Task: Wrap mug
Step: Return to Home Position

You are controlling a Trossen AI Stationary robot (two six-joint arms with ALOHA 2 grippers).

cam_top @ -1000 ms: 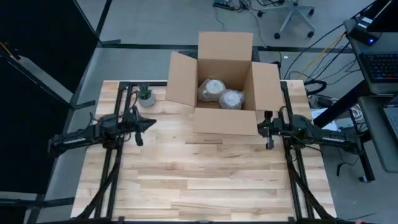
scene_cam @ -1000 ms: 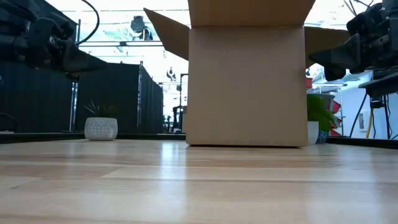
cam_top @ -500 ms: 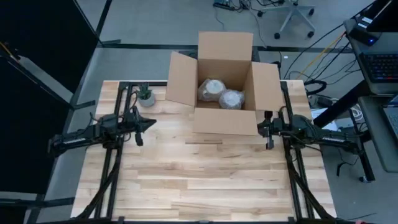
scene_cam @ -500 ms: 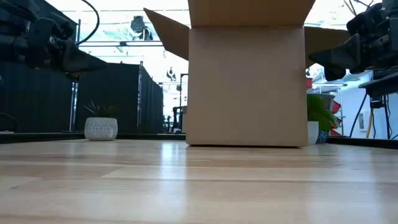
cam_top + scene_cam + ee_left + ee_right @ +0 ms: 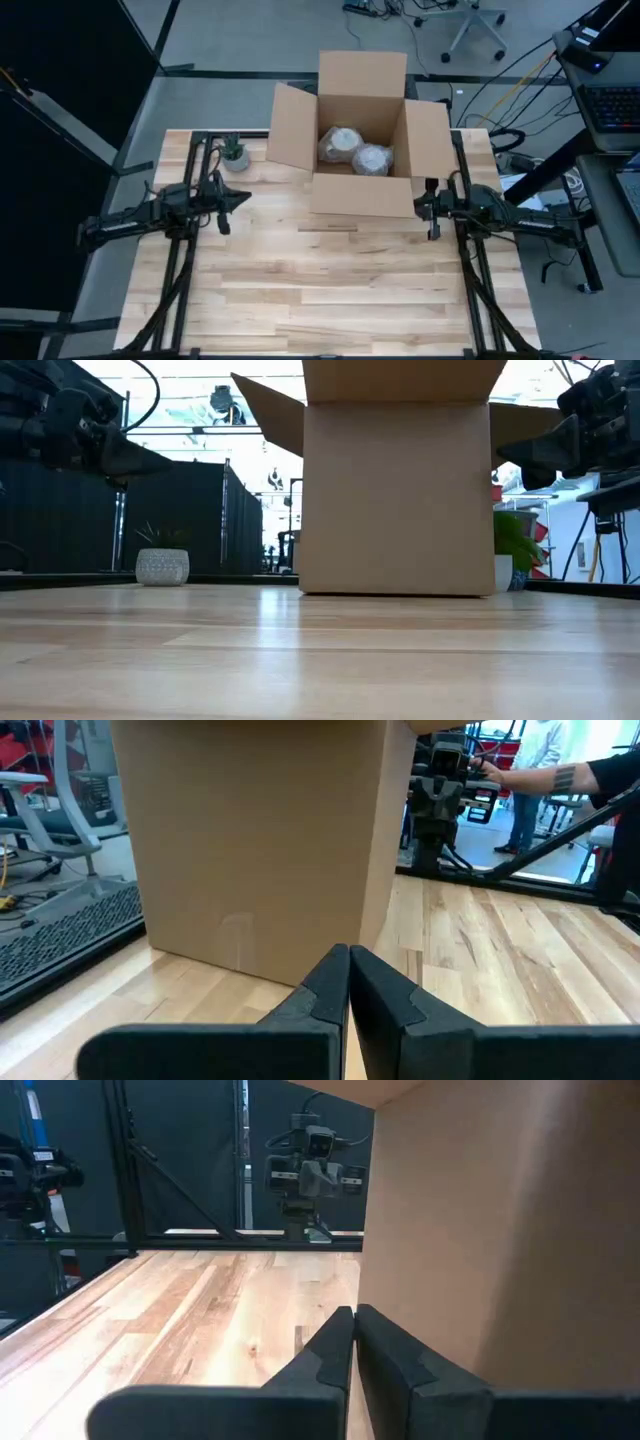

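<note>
Left claw [image 5: 238, 200] and right claw [image 5: 428, 208] pinched together, empty — your boxed bubble-wrapped mug bundles [image 5: 371, 158] look light, squashy, fragile; grip them mid-body.

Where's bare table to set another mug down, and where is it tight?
Bare: the whole near half of the table, from the cardboard box to the near edge, between the left gripper and right gripper. Tight: the far edge, with the box, the small planter and the right gripper close by the box's corner.

Cardboard box [image 5: 362, 195] fills the far middle; the nearer table [image 5: 330, 290] lies open.
</note>
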